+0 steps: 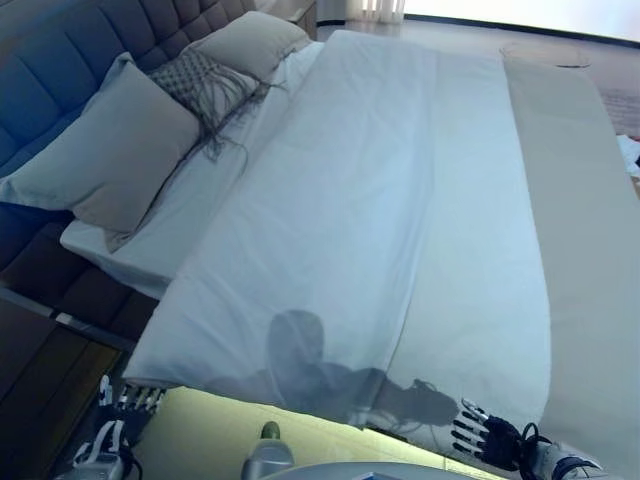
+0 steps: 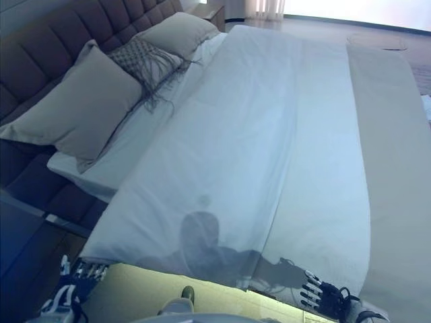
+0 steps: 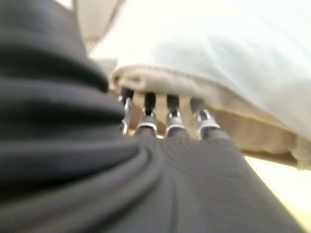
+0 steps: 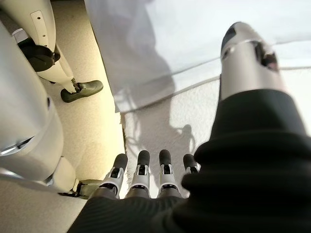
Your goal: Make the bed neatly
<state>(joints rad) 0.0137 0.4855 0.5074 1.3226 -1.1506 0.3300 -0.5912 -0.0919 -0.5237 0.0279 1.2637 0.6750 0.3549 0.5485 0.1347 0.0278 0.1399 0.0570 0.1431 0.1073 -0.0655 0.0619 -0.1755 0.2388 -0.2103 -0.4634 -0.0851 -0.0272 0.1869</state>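
Observation:
A white duvet [image 1: 380, 200] lies spread flat over most of the bed, with one long crease down its middle. My left hand [image 1: 140, 399] is at the duvet's near left corner, pushed partly under the folded hem [image 3: 160, 80]. My right hand [image 1: 490, 437] hovers at the duvet's near edge further right, open and holding nothing. In the right wrist view its fingers [image 4: 141, 172] are straight and its thumb [image 4: 243, 53] stands apart above the duvet's edge [image 4: 194, 34].
A large grey pillow [image 1: 110, 160], a fringed cushion [image 1: 205, 85] and a second pillow [image 1: 250, 40] rest against the tufted headboard [image 1: 60, 60]. A beige cover [image 1: 590, 250] runs along the bed's right side. A dark wooden stand [image 1: 40, 370] sits at lower left.

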